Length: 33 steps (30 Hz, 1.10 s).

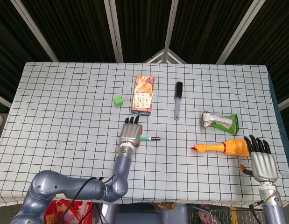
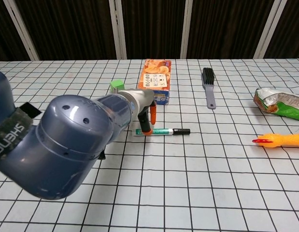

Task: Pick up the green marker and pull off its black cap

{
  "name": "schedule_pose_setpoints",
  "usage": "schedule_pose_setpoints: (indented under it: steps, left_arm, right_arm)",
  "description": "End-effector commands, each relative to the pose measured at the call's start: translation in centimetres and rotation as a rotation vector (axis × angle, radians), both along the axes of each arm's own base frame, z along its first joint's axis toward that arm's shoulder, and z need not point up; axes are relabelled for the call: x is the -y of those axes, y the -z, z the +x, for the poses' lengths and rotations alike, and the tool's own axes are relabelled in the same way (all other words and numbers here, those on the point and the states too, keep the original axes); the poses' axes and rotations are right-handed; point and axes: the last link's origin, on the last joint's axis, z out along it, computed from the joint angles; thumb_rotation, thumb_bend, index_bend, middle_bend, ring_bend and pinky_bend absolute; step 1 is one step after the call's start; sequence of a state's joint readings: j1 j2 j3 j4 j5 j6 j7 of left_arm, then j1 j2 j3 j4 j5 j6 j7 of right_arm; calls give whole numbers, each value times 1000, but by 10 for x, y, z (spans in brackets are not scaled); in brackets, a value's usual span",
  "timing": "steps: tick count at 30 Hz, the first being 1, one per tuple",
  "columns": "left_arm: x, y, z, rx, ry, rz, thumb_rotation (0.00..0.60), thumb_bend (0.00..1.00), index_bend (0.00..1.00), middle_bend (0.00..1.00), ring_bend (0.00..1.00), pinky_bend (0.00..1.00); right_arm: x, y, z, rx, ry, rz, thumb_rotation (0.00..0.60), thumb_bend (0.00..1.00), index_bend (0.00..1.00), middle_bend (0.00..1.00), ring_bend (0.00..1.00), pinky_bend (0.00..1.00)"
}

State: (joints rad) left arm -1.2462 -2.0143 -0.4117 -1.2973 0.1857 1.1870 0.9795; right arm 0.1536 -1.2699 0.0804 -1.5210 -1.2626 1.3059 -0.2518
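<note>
The green marker (image 1: 148, 138) lies flat near the middle of the checked table, its black cap (image 1: 155, 138) pointing right. In the chest view the marker (image 2: 161, 131) and its cap (image 2: 182, 131) show just past my left forearm. My left hand (image 1: 130, 134) is over the marker's left end, fingers stretched away from me and slightly apart. An orange fingertip (image 2: 147, 131) reaches down to the barrel; no grip shows. My right hand (image 1: 262, 161) hovers open at the table's right front edge, holding nothing, and is absent from the chest view.
A yellow rubber chicken (image 1: 221, 147) lies just left of my right hand. A green snack bag (image 1: 221, 122) sits behind it. Further back are a black brush (image 1: 178, 99), an orange biscuit box (image 1: 143, 94) and a small green cube (image 1: 118, 100).
</note>
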Motion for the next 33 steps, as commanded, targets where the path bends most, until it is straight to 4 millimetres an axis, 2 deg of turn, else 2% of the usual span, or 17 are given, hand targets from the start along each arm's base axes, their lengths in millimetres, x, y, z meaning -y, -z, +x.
schedule_pose_setpoints:
  steps: [1,10,33]
  left_arm:
    - [1,1,2,-1,4,-2,600,478,449,0,0,0]
    - [2,8,3,-22,19,9,600,507,475,0,0,0]
    - [6,19,5,-65,35,5,600,508,477,0,0,0]
  right_arm:
    - [1,1,0,2,-1,1,600,240,68,17,13,36]
    - [1,2,-1,2,-3,1,600,240,68,17,13,36]
    - [-1,5,-13,9,16,2,600,240,68,17,13,36]
